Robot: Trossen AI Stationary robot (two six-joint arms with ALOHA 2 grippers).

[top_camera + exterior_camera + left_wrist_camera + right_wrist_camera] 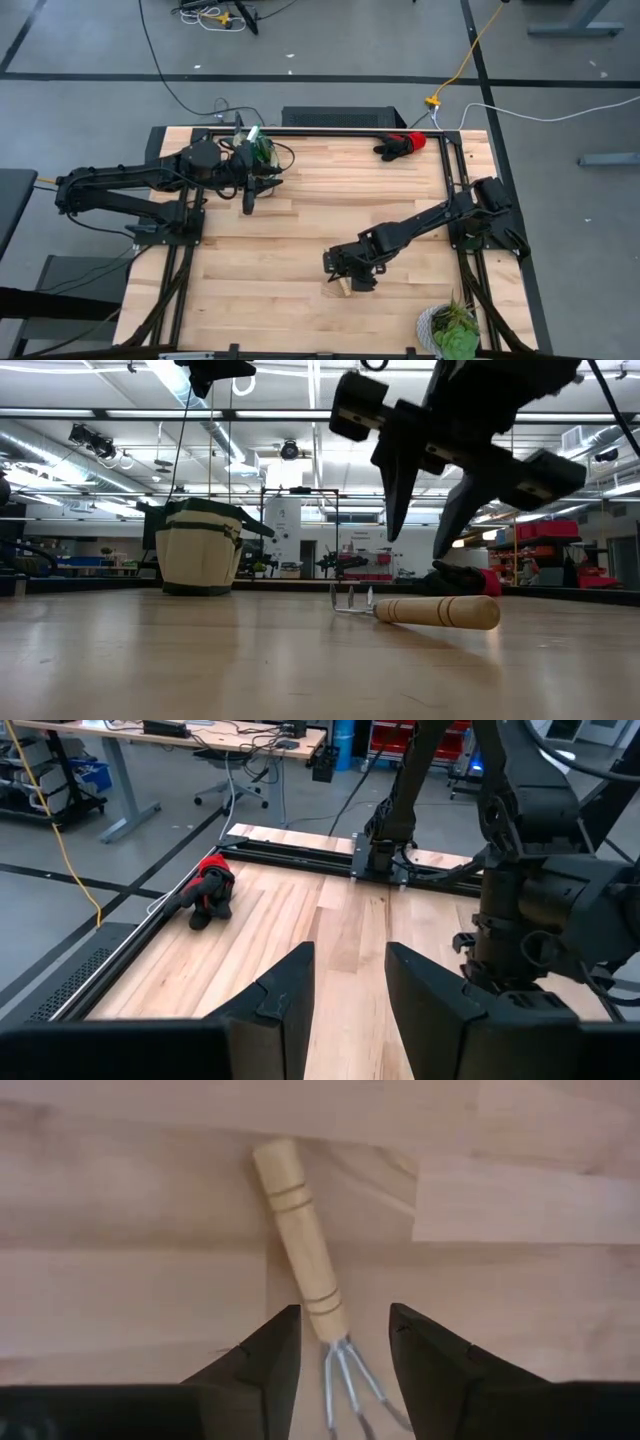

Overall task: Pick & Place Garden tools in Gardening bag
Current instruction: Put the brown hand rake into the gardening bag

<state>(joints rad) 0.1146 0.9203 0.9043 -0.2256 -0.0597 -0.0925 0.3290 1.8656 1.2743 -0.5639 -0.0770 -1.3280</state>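
High view: table (300,250), then the bag (258,150) at its far left edge, with the left gripper (248,205) just beside it, fingers parted and empty. Red-and-black gloves (402,144) lie at the far right edge. Right gripper (428,520) hangs over the rake (300,1250) near the front, fingers open astride its tines, not touching.

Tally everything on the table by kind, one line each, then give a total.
Wooden-handled rake: 1
Red-and-black gloves, one bundle: 1
Canvas gardening bag: 1
Potted plant: 1
Total: 4
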